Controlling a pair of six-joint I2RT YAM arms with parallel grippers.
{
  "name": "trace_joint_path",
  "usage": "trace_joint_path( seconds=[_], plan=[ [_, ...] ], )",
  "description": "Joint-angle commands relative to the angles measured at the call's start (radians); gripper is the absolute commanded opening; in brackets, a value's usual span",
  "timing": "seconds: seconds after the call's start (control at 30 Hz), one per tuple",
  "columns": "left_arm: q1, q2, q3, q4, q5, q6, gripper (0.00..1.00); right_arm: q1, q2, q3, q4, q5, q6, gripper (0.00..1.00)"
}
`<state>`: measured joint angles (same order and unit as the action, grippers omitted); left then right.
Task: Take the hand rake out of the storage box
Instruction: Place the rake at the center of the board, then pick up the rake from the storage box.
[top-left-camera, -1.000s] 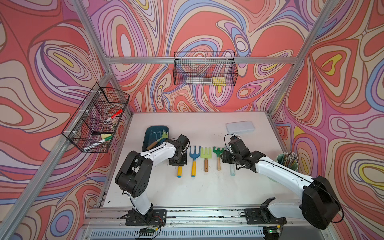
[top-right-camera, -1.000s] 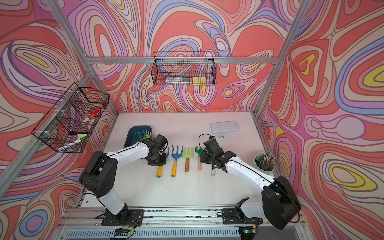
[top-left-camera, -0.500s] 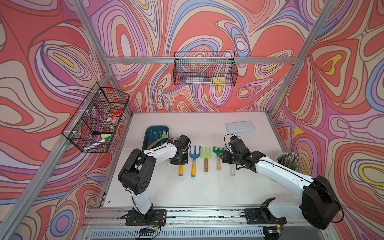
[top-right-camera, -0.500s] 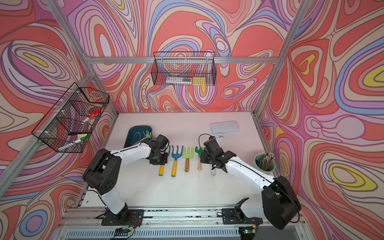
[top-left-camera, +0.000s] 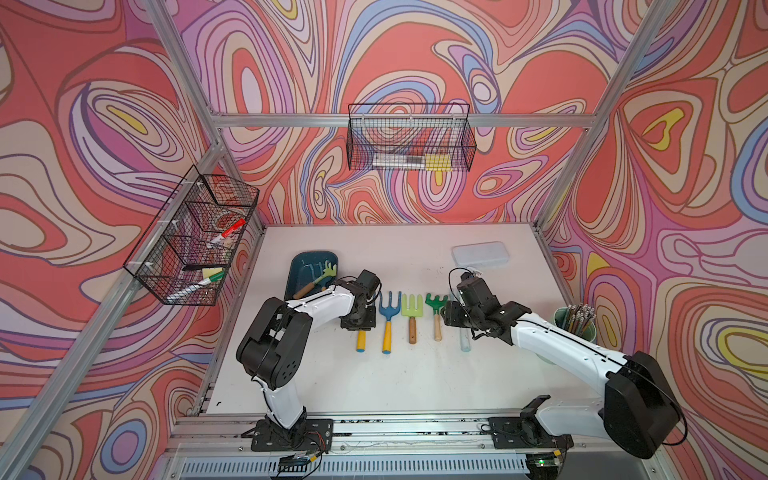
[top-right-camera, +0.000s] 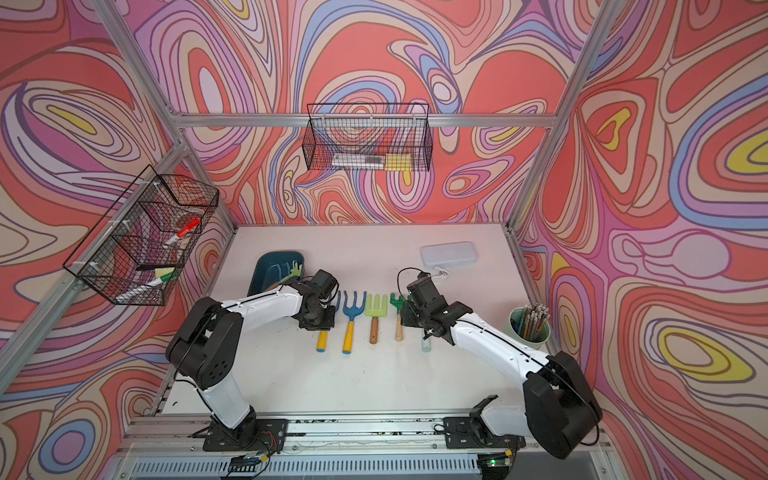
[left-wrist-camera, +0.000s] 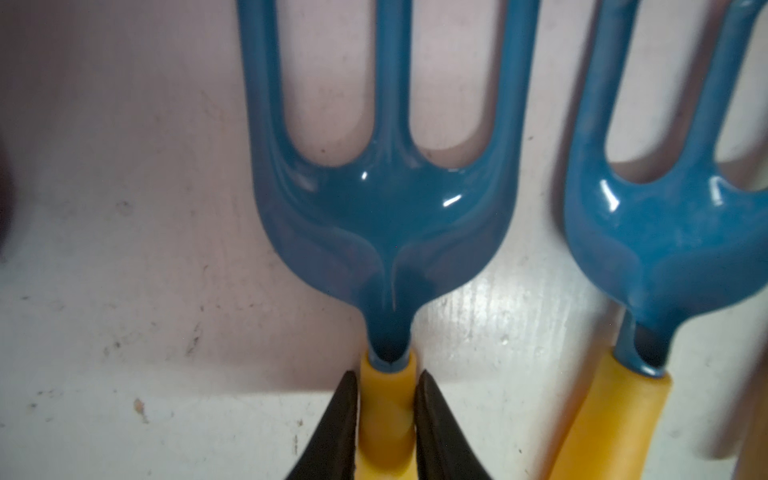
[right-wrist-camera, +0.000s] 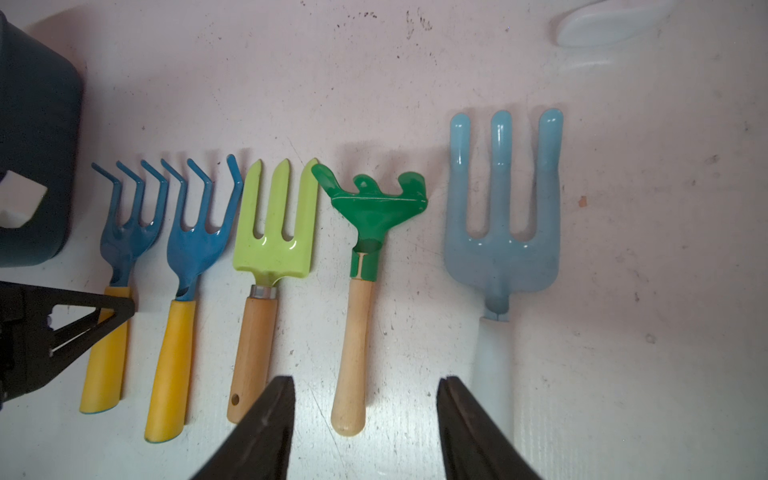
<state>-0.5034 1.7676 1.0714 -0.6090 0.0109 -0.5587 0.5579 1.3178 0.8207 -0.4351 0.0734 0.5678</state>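
Observation:
The blue hand rake (left-wrist-camera: 386, 216) with a yellow handle lies flat on the white table at the left end of a row of tools, its handle end showing in both top views (top-left-camera: 360, 340) (top-right-camera: 322, 343). My left gripper (left-wrist-camera: 386, 374) straddles the top of that handle, open by a sliver, the fingers just off it. The dark teal storage box (top-left-camera: 305, 259) (top-right-camera: 270, 259) stands behind the left gripper, and a pale green rake (top-left-camera: 322, 276) with a wooden handle lies in it. My right gripper (right-wrist-camera: 365, 380) hangs open and empty above the green rake's wooden handle.
The row runs on with a second blue rake (top-left-camera: 388, 307), a lime fork (top-left-camera: 412, 307), a green rake (top-left-camera: 435, 303) and a pale blue fork (right-wrist-camera: 503, 232). A white case (top-left-camera: 480, 254) lies back right, a pencil cup (top-left-camera: 575, 322) far right, and wire baskets (top-left-camera: 195, 237) (top-left-camera: 409, 141) hang on the walls.
The left gripper's jaws have eased apart off the yellow handle. The rake now lies slightly further right on the table, and the right arm has not moved.

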Motion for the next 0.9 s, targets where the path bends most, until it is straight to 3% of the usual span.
trace_joint_path(
  seconds=[0.0,0.27,0.43,0.67,0.87],
  plan=[
    [0.001,-0.020,0.024,-0.071,-0.035,-0.010,0.33,0.008,-0.012,0.010,-0.002,0.008,-0.009,0.57],
    [0.001,-0.055,0.124,-0.166,-0.052,0.015,0.45,0.007,-0.012,0.014,-0.003,0.009,-0.009,0.57],
    [0.019,-0.089,0.254,-0.258,-0.144,0.057,0.48,0.007,-0.005,0.018,-0.004,0.006,-0.015,0.57],
    [0.241,-0.037,0.500,-0.324,-0.111,0.173,0.52,0.007,-0.015,0.031,-0.023,0.012,-0.026,0.57],
    [0.365,0.067,0.548,-0.329,-0.154,0.252,0.52,0.007,-0.008,0.032,-0.018,0.016,-0.032,0.57]
  ],
)
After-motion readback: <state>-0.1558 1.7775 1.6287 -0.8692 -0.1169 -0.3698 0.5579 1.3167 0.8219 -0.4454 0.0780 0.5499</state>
